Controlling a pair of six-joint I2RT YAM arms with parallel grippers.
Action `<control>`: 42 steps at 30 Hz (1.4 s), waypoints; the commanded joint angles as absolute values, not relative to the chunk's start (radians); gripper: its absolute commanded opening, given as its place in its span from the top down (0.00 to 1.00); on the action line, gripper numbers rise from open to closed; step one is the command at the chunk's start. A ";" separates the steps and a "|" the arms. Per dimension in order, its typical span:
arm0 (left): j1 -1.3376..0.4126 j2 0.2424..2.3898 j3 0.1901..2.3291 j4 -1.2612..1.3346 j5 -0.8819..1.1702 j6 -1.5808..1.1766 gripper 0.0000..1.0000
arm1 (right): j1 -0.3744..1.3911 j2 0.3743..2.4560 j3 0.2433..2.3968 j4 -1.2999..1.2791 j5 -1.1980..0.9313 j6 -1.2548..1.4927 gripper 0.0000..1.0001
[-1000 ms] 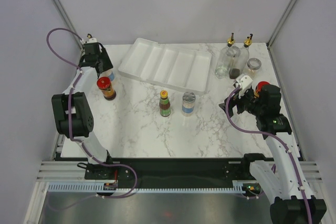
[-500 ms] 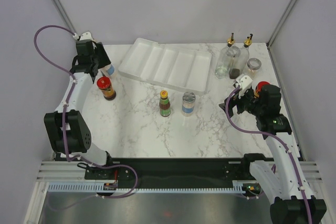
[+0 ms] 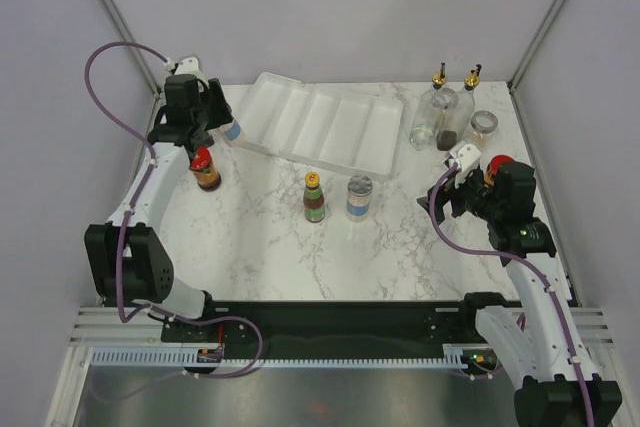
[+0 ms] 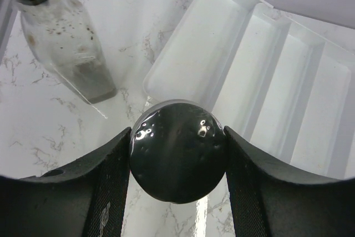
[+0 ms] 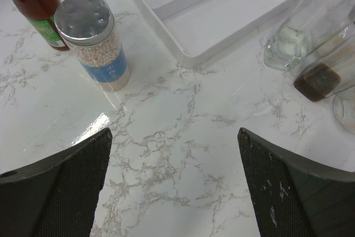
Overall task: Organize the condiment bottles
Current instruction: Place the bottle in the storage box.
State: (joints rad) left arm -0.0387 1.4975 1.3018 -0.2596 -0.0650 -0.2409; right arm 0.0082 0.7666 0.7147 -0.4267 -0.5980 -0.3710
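My left gripper (image 3: 213, 119) hangs over the back left of the table, shut on a blue-labelled spice jar (image 3: 232, 131) by the tray's left end. In the left wrist view the jar's dark shiny round end (image 4: 177, 165) fills the gap between the fingers (image 4: 108, 181). A red-lidded jar (image 3: 203, 167) stands just below it. An orange-capped sauce bottle (image 3: 314, 197) and a silver-lidded spice jar (image 3: 359, 197) stand mid-table. Two gold-spouted cruets (image 3: 437, 115) (image 3: 462, 117) stand at the back right. My right gripper (image 3: 443, 197) is open and empty (image 5: 175, 137) over bare marble.
The white ridged tray (image 3: 320, 127) lies along the back, its compartments empty. Another cruet (image 4: 64, 43) stands left of the tray in the left wrist view. A small jar (image 3: 484, 127) and a red-lidded jar (image 3: 497, 167) sit by the right arm.
My left arm has swung from the back left corner rightward toward the tray's left end, carrying the spice jar. The right arm has not moved.
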 commanded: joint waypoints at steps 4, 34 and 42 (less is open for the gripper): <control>-0.106 1.457 1.364 -0.184 -0.057 -0.203 0.98 | 0.008 0.753 0.746 -0.411 -0.626 -0.391 0.02; -0.296 2.200 2.230 -0.305 -0.094 -0.138 0.98 | 0.038 0.750 0.750 -0.428 -0.612 -0.396 0.02; -0.321 2.304 2.315 -0.307 -0.144 -0.112 0.98 | 0.046 0.755 0.753 -0.434 -0.609 -0.400 0.02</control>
State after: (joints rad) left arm -0.3103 2.2910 2.2360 -0.3687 -0.1001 -0.1631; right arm 0.0418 0.7540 0.7147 -0.4377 -0.5968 -0.3744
